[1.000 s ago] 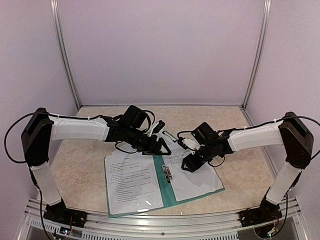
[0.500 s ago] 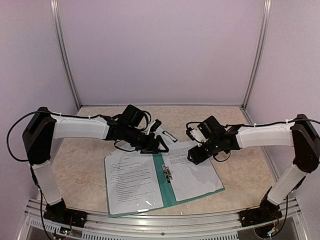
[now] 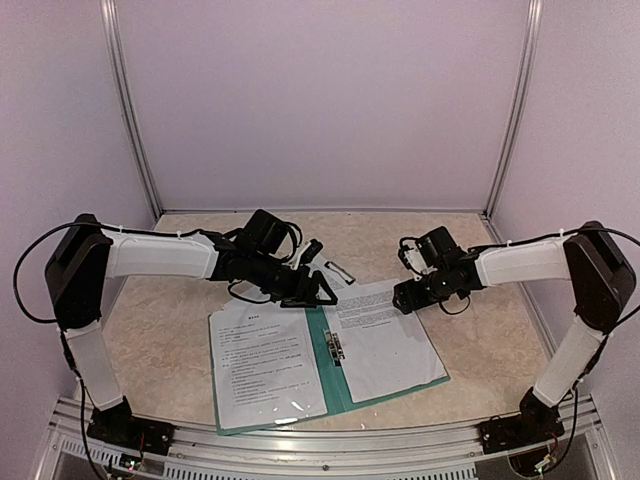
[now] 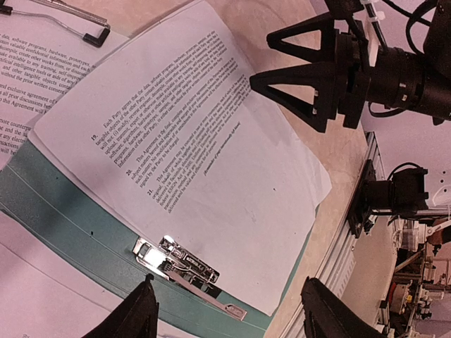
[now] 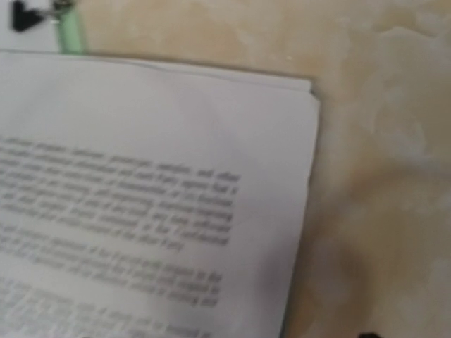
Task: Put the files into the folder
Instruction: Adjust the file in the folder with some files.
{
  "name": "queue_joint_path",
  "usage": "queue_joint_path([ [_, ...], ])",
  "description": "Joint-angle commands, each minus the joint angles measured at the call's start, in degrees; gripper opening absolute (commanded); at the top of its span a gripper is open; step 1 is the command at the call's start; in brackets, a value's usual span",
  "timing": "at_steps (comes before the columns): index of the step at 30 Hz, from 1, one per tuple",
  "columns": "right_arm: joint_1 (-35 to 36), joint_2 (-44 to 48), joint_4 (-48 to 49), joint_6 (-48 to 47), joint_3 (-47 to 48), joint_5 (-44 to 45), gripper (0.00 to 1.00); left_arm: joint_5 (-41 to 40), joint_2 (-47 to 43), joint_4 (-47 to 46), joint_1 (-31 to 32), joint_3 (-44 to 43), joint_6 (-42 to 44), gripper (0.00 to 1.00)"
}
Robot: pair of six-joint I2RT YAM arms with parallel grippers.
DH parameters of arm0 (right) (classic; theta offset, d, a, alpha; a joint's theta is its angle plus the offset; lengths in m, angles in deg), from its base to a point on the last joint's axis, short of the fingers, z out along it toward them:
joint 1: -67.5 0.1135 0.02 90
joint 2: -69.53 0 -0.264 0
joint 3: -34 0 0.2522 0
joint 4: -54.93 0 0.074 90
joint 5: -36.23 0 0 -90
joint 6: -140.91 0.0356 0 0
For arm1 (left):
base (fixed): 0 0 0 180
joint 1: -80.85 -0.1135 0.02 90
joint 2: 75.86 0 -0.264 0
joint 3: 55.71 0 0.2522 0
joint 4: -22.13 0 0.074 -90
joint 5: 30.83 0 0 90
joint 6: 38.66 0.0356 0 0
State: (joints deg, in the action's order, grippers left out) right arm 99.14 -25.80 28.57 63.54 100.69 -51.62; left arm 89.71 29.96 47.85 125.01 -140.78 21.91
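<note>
The teal folder (image 3: 326, 366) lies open on the table, with a metal clip (image 4: 176, 259) at its spine. Printed white files rest on both halves: one sheet (image 3: 265, 365) on the left, another (image 3: 382, 335) on the right. My left gripper (image 3: 322, 292) hovers over the far end of the spine. It is open, and its fingertips (image 4: 139, 315) frame the clip from above. My right gripper (image 3: 403, 298) hangs by the right sheet's far right corner. In the left wrist view its jaws (image 4: 282, 65) stand open and hold nothing. The right wrist view shows that sheet's corner (image 5: 176, 176), blurred.
A slim bar with black ends (image 3: 340, 270) lies just beyond the folder. A pale green strip (image 5: 70, 32) with a black clip shows past the sheet's far edge. Marble tabletop (image 3: 470, 330) lies to the right. The aluminium rail (image 3: 330, 440) runs close to the folder's near edge.
My right gripper has drawn back from the middle of the right sheet toward the far right and opened wider. The sheet stays on the folder. The left arm has not moved.
</note>
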Motion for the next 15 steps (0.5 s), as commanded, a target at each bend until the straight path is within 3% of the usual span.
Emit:
queue_joint_path([
  [1, -1.65, -4.23, 3.43, -1.32, 2.6, -2.05, 0.79, -0.87, 0.56, 0.9, -0.22, -1.07, 0.34, 0.67],
  [15, -2.06, -10.94, 6.72, -2.14, 6.84, -7.34, 0.79, -2.0, 0.07, 2.25, -0.44, -0.76, 0.69, 0.67],
])
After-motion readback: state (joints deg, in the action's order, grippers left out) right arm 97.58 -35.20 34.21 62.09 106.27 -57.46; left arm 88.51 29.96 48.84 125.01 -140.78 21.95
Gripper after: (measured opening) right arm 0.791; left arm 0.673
